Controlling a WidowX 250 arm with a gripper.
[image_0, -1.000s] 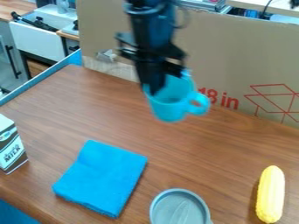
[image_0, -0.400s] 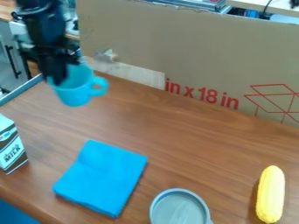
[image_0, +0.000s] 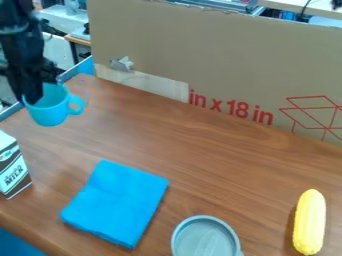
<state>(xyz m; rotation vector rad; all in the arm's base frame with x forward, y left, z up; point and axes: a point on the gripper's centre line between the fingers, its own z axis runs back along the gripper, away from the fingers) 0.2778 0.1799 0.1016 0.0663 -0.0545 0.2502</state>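
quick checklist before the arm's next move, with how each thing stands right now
1. Gripper has the blue mug at its rim: ok
2. Mug roughly upright, handle free of the gripper: ok
3. Gap in view between the mug and the milk carton: ok
4. Folded blue cloth and yellow corn apart from the mug: ok
5. Mug's underside off the table: cannot tell, one slanted view doesn't settle height
6. Inside of the mug empty: cannot tell, its bottom is hidden
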